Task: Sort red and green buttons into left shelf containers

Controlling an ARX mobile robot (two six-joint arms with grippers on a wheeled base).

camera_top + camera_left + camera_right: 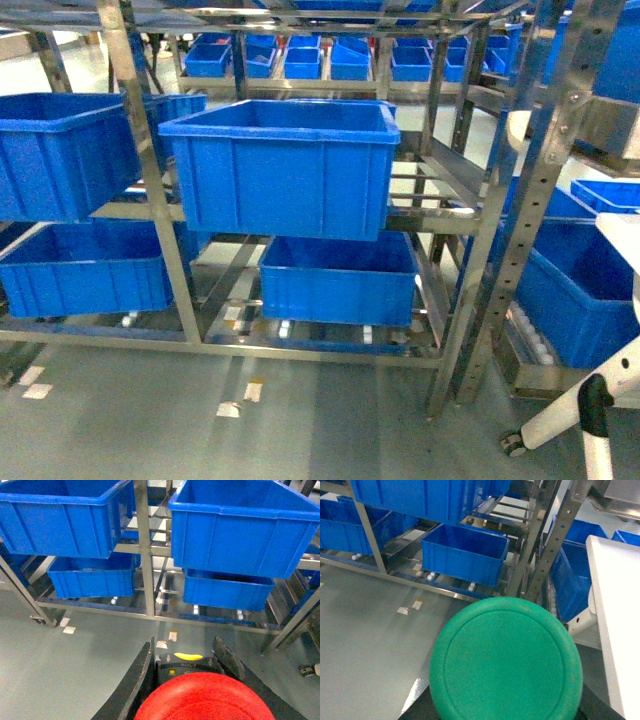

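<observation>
Two buttons held: left gripper (182, 672) clamps the red button (205, 700), right gripper's hidden under the green button (506, 662); both short of the bins (285, 165), none dropped.

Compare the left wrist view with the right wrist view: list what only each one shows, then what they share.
Only the left wrist view shows the red button, sitting between the two dark fingers of the left gripper, with a black block behind it. Only the right wrist view shows the green button, filling the foreground so the right gripper is hidden, plus a white surface at the right edge. Both show the steel rack, its large blue bins, and the grey floor.
</observation>
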